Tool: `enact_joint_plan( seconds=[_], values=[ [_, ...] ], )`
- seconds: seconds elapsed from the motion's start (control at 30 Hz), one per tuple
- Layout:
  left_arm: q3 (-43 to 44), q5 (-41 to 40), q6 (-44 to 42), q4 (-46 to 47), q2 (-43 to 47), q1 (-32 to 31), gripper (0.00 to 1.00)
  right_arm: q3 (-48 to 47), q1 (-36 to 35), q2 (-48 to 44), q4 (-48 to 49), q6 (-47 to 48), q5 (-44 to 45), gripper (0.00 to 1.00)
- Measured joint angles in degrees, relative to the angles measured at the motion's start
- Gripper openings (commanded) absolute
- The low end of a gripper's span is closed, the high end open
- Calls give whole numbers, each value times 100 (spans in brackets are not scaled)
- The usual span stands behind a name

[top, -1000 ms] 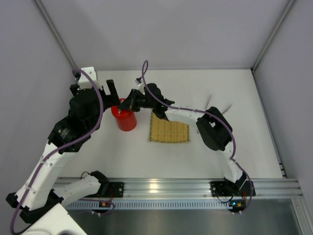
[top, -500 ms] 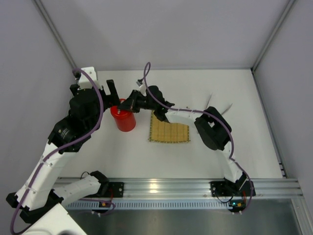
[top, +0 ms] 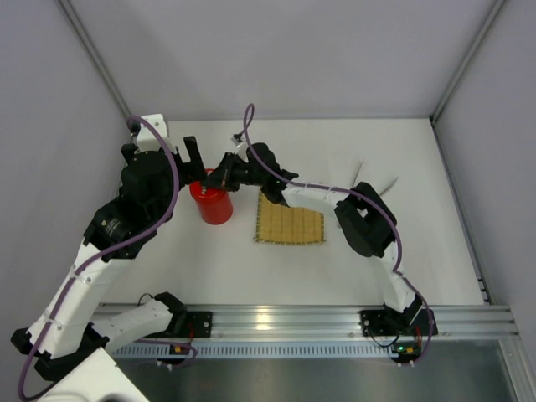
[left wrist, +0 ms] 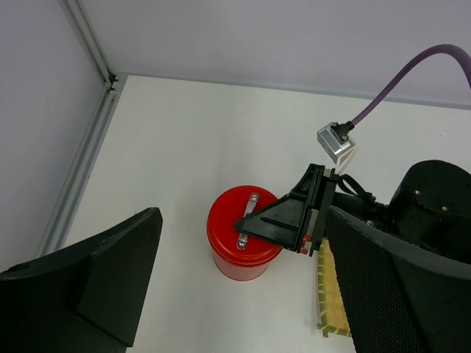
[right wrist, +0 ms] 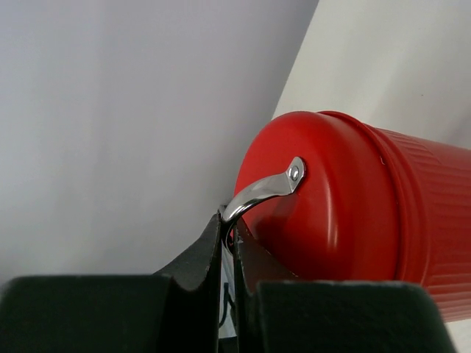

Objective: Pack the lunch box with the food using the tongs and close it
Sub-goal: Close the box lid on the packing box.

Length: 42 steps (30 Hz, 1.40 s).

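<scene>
The red lunch box [top: 214, 206] stands upright on the white table with its lid on. My right gripper [top: 218, 179] reaches in from the right and is shut on the lid's metal handle [right wrist: 262, 193], pinching its arch between both fingers [right wrist: 208, 254]. In the left wrist view the box [left wrist: 243, 246] sits below and between the wide-apart fingers of my open left gripper [left wrist: 243, 213], which hovers over it without touching. The tongs [top: 389, 182] lie at the back right, partly behind the right arm. The food is out of view.
A square yellow bamboo mat [top: 290, 224] lies just right of the box, under the right forearm. Grey walls close in the left, back and right sides. An aluminium rail [top: 276, 320] runs along the near edge.
</scene>
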<state>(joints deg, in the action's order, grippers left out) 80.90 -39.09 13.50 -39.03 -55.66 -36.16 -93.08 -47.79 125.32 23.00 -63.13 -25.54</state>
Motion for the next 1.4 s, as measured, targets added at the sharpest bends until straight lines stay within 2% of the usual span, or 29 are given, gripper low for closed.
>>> enact_joint_plan(
  seconds=[0.2, 0.4, 0.57, 0.7, 0.9, 1.03, 1.4],
  values=[
    [0, 2, 0, -2, 0, 0, 97, -592, -4, 0, -1233, 468, 79, 11],
    [0, 2, 2, -4, 0, 0, 97, -527, 7, 0, -1207, 420, -33, 13],
    [0, 2, 0, -9, 2, 0, 97, -483, 28, 0, -1117, 278, -105, 20],
    [0, 2, 2, -11, 2, 0, 97, -485, 28, -7, -1071, 223, -149, 34],
    [0, 2, 2, -11, 2, 0, 97, -531, 28, -52, -1088, 225, -179, 49],
    [2, 2, 2, -11, 2, 0, 97, -627, 28, -66, -1207, 306, -142, 54],
    [22, 4, 4, -13, 4, 0, 97, -1001, 28, -107, -1985, 669, 229, 55]
  ],
)
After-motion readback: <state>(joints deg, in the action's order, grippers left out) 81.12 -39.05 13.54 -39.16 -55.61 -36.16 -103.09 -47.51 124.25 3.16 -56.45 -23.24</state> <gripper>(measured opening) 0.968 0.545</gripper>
